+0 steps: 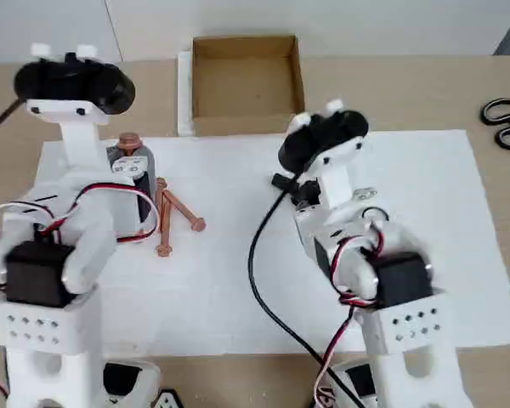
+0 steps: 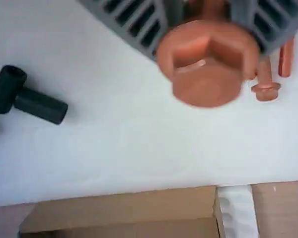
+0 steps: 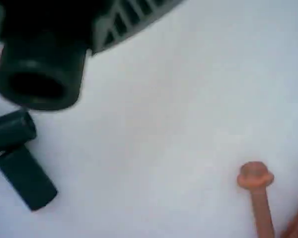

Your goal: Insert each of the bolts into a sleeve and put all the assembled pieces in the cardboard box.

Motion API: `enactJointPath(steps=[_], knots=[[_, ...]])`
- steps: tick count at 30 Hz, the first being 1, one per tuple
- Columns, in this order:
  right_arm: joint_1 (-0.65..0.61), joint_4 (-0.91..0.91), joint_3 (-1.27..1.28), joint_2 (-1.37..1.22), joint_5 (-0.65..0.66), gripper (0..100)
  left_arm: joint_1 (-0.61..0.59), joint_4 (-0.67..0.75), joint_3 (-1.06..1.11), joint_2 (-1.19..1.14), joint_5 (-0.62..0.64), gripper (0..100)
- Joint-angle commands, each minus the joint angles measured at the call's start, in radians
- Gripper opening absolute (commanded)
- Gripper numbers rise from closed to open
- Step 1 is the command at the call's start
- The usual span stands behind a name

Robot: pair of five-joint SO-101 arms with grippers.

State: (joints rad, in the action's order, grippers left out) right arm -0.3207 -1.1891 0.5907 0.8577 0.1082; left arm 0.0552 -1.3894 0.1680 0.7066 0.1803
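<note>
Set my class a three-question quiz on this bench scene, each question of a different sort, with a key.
1. True or false: an assembled piece already lies in the cardboard box.
2. What does the left gripper hold? A) a bolt B) a screwdriver C) nothing
3. Fill in: the right gripper is shut on a black ____.

Key: 1 false, the box looks empty; 2 A; 3 sleeve.
</note>
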Motion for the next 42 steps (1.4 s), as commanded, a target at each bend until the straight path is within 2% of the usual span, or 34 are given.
enactJointPath(steps=[1,7,11,15,20,25,30,37,42], knots=[[-0.008,0.216,0.169,0.076,0.006,0.4,0.008,0.178,0.148,0.068,0.046,1],[-0.010,0.476,0.423,0.168,0.005,0.4,0.023,0.359,0.328,0.137,0.161,1],[-0.018,0.572,0.552,0.280,0.005,0.4,0.094,0.434,0.395,0.167,0.198,1],[-0.088,0.631,0.700,0.438,0.005,0.4,0.166,0.482,0.415,0.166,0.241,1],[-0.209,0.653,0.876,0.690,0.005,0.4,0.204,0.522,0.418,0.143,0.252,1],[-0.219,0.636,0.990,0.906,-0.064,0.3,0.204,0.523,0.420,0.092,0.252,1],[-0.225,0.616,1.008,0.914,-0.121,0.3,0.232,0.548,0.433,0.049,0.315,1],[-0.225,0.616,1.025,0.915,-0.127,0.3,0.334,0.709,0.545,0.049,0.315,1],[-0.225,0.618,1.036,0.915,-0.127,0.3,0.362,0.726,0.558,0.049,0.315,1]])
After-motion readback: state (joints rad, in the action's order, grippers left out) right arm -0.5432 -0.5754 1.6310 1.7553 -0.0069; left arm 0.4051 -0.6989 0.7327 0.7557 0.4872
